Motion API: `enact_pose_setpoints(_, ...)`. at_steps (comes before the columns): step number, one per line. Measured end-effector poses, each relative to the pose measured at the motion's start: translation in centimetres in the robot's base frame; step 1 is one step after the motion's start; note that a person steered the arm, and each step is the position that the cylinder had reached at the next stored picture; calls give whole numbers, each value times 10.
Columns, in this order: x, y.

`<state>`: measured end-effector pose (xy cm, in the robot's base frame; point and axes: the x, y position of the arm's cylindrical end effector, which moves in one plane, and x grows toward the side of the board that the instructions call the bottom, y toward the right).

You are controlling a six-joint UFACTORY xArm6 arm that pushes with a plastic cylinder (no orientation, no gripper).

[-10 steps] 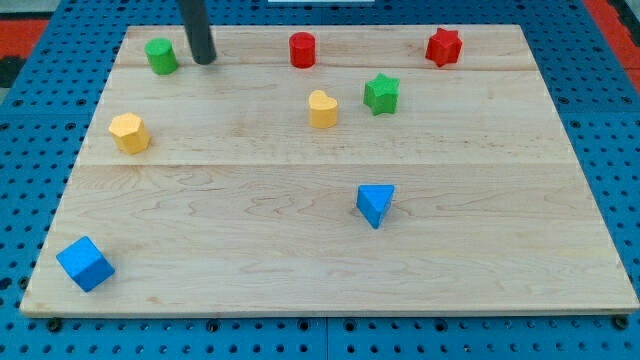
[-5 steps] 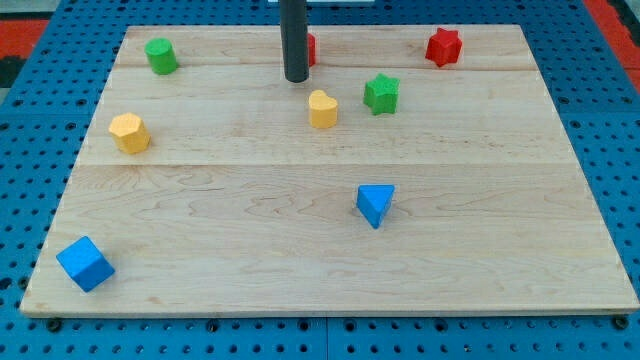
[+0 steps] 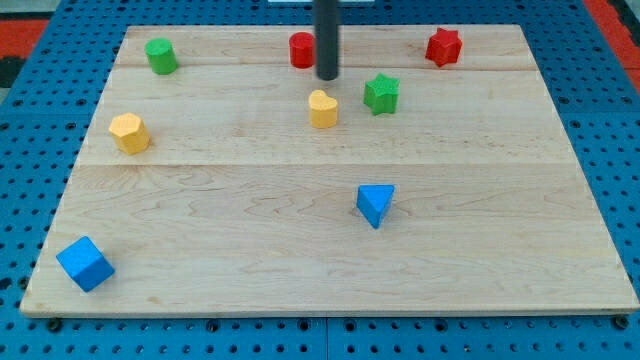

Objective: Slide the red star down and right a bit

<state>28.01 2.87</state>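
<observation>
The red star [image 3: 443,46] sits near the top right corner of the wooden board [image 3: 250,230]. My tip [image 3: 327,76] is well to its left, just right of the red cylinder [image 3: 301,50] and just above the yellow heart block [image 3: 322,109]. The green star [image 3: 381,93] lies between my tip and the red star, a little lower than both.
A green cylinder [image 3: 160,56] stands at the top left. A yellow hexagon block [image 3: 129,132] is at the left. A blue triangle block [image 3: 375,205] is right of centre. A blue cube [image 3: 85,264] sits at the bottom left corner.
My tip has moved right along the top of the board, from beside the green cylinder to just right of the red cylinder. No block has moved.
</observation>
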Motion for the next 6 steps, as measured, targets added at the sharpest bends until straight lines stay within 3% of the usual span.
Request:
enact_pose_setpoints(1,-39,11)
enact_pose_setpoints(3,-86,92)
enact_pose_setpoints(5,26,134)
enact_pose_setpoints(6,45,134)
